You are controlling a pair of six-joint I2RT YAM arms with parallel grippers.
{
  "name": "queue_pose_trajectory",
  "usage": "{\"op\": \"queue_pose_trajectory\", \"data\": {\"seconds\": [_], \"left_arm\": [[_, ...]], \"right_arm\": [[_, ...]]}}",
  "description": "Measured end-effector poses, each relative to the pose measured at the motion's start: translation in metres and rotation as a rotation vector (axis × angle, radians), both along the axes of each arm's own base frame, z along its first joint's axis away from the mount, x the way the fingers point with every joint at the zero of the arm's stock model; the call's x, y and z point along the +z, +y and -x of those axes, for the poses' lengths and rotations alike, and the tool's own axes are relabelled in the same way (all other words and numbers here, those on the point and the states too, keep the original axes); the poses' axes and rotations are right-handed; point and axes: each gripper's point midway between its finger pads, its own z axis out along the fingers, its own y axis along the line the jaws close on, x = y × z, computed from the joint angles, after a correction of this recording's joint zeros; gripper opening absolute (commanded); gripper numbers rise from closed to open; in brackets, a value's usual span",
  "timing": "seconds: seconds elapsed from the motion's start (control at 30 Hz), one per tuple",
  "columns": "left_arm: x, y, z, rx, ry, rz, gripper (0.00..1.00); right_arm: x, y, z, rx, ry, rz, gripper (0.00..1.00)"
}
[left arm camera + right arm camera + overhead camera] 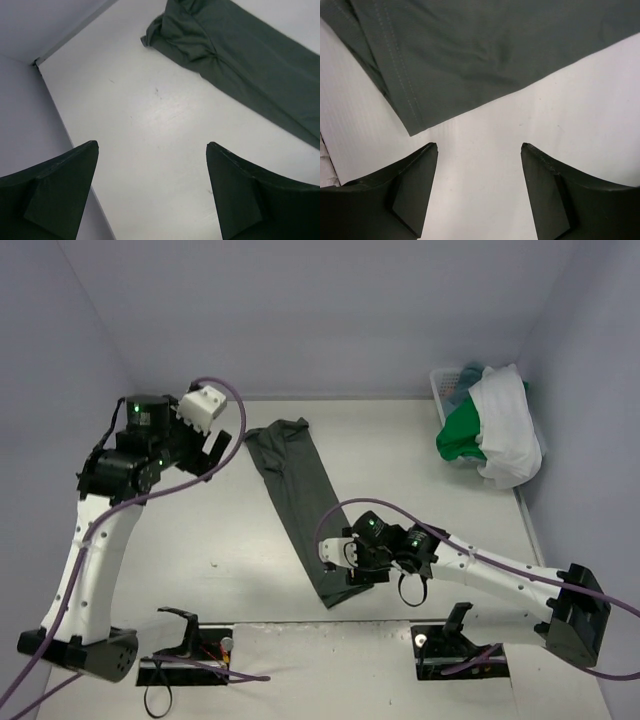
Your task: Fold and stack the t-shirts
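A dark grey-green t-shirt (300, 505) lies folded into a long narrow strip that runs from the back of the table towards the near edge. My left gripper (220, 448) hovers open just left of its far end; in the left wrist view the bunched end (235, 55) lies up and to the right of the empty gripper (152, 146). My right gripper (352, 575) stands open at the strip's near end. In the right wrist view the hemmed corner (465, 50) lies just beyond the empty gripper (479, 146). White (508, 430), bright green (460, 437) and teal (468, 380) t-shirts are heaped at the back right.
A white lattice basket (443, 382) at the back right corner holds the heaped shirts, which spill over its rim. Lilac walls (60, 360) enclose the table on the left, back and right. Purple cables (215, 385) loop from both arms.
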Motion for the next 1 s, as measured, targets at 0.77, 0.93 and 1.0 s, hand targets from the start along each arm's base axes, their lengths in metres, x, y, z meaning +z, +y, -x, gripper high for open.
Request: {"op": "queue_pose_trajectory", "data": {"seconds": [0.77,0.93,1.0], "left_arm": [[-0.101,0.016,0.036,0.013,0.171,-0.040,0.83],[-0.107,0.016,0.036,0.012,0.180,-0.037,0.83],[-0.111,0.016,0.037,0.012,0.187,-0.037,0.82]], "right_arm": [[-0.065,0.028,0.064,0.325,0.080,0.205,0.67],[-0.072,0.035,0.067,0.323,0.085,0.202,0.63],[-0.074,0.037,0.066,0.320,0.085,0.198,0.59]]}}
